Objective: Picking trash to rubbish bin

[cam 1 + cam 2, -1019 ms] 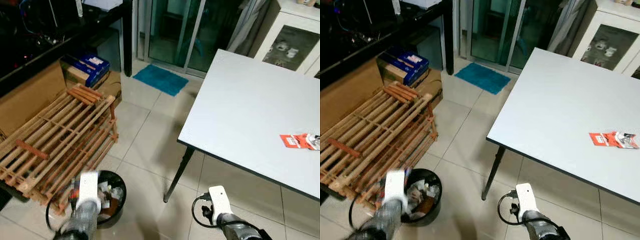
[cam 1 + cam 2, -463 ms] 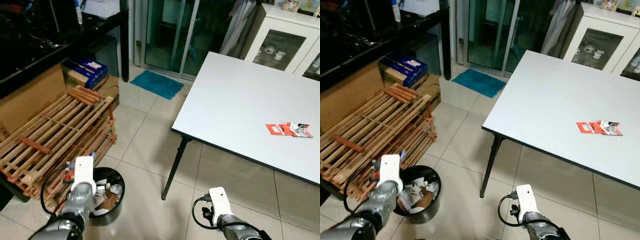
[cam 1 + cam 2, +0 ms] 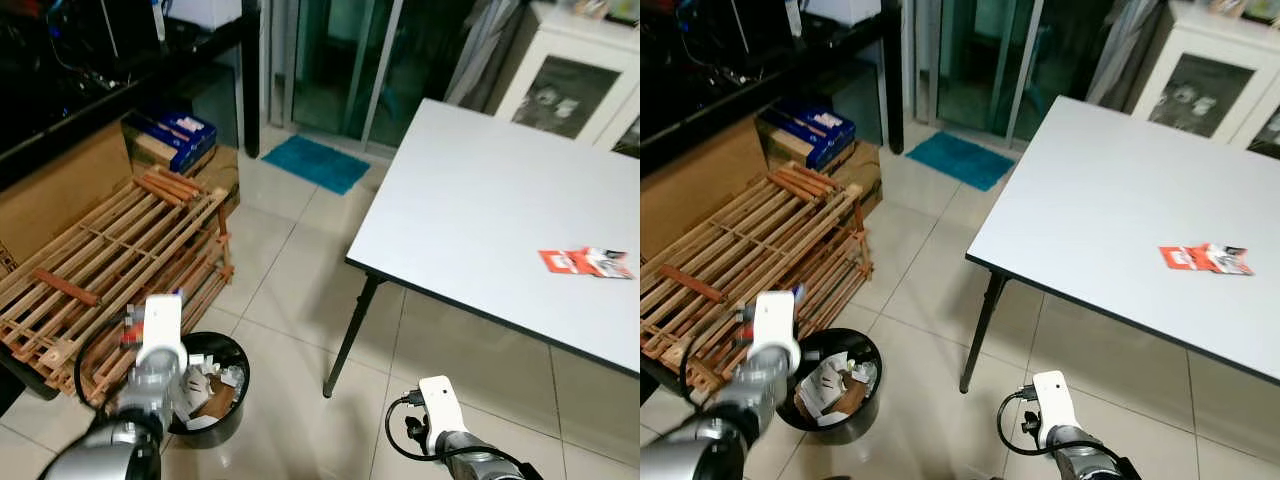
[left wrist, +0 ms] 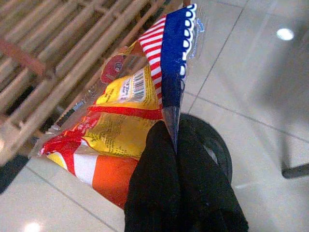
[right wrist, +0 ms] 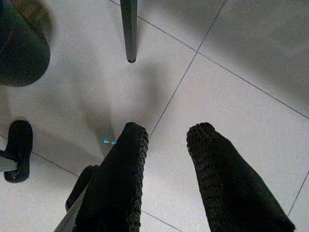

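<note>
Right now the left gripper (image 4: 174,145) has its fingers pinched tight on a snack wrapper (image 4: 130,111), held above the black rubbish bin (image 3: 210,395) beside the wooden rack (image 3: 110,265). Lower down, the right gripper (image 5: 166,145) hangs over the floor, fingers apart and empty.

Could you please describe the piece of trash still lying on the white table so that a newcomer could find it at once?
Start at the large white table on the right of the room, in front of the white glass-door cabinet. Near the table's right end lies a small flattened wrapper. Its orange-red half and crumpled silvery half set it apart from the pale tabletop around it.
</note>
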Tool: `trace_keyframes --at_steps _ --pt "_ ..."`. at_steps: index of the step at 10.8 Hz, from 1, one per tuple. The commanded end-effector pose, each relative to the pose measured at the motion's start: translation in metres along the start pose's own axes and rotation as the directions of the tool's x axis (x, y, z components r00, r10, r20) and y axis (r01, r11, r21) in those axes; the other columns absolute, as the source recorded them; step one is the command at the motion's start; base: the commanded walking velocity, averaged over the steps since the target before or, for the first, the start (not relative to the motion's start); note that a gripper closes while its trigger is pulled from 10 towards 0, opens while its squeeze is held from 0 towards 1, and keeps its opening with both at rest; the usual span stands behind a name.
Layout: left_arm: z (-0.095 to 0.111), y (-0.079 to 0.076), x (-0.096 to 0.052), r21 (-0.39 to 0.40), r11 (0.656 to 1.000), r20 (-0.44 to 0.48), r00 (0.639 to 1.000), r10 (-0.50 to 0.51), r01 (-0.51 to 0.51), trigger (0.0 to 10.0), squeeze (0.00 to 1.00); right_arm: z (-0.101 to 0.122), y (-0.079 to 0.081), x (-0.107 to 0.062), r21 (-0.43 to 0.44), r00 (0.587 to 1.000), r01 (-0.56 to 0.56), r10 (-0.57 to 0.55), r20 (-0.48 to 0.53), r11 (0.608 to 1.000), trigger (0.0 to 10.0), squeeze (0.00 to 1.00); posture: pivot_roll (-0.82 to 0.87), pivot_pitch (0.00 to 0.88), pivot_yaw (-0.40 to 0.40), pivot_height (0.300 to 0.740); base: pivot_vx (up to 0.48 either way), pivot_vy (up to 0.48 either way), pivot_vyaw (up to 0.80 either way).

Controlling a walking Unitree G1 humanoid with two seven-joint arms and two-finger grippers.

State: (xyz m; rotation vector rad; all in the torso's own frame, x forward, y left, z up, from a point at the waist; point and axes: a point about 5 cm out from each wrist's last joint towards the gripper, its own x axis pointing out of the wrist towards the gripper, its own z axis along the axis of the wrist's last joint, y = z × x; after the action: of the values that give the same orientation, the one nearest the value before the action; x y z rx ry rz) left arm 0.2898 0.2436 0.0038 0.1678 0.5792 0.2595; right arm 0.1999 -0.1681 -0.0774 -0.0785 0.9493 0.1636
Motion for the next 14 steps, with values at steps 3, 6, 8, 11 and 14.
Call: trace_keyframes --at_steps 3,6,8,11,14 --pt "0.012 -0.004 0.003 0.024 0.999 0.017 1.000 -0.026 0.025 10.0 0.00 -0.019 -0.008 -0.005 0.006 0.999 0.014 -0.013 -0.034 1.000 10.0 0.00 0.00 0.150 -0.128 0.740 0.000 0.000 0.00" --pt "0.010 -0.009 0.002 0.032 0.999 0.014 0.999 -0.039 0.038 10.0 1.00 -0.027 -0.008 -0.007 0.011 0.999 0.011 -0.010 -0.048 1.000 10.0 0.00 -0.01 0.166 -0.126 0.740 0.000 0.000 0.00" --pt "0.006 -0.009 0.001 0.036 0.998 0.003 0.999 -0.042 0.042 10.0 1.00 -0.028 -0.009 -0.007 0.017 0.999 0.014 -0.013 -0.049 1.000 10.0 0.00 0.00 0.165 -0.127 0.740 0.000 0.000 0.00" --pt "0.009 -0.007 0.002 0.034 0.999 0.007 0.999 -0.037 0.037 10.0 1.00 -0.026 -0.009 -0.007 0.020 0.999 0.017 -0.016 -0.045 1.000 10.0 0.00 0.00 0.157 -0.125 0.740 0.000 0.000 0.00" --pt "0.010 -0.008 0.002 0.029 0.999 0.010 0.999 -0.035 0.035 10.0 1.00 -0.025 -0.009 -0.007 0.023 0.999 0.015 -0.014 -0.039 1.000 10.0 0.00 0.00 0.154 -0.126 0.740 0.000 0.000 0.00"
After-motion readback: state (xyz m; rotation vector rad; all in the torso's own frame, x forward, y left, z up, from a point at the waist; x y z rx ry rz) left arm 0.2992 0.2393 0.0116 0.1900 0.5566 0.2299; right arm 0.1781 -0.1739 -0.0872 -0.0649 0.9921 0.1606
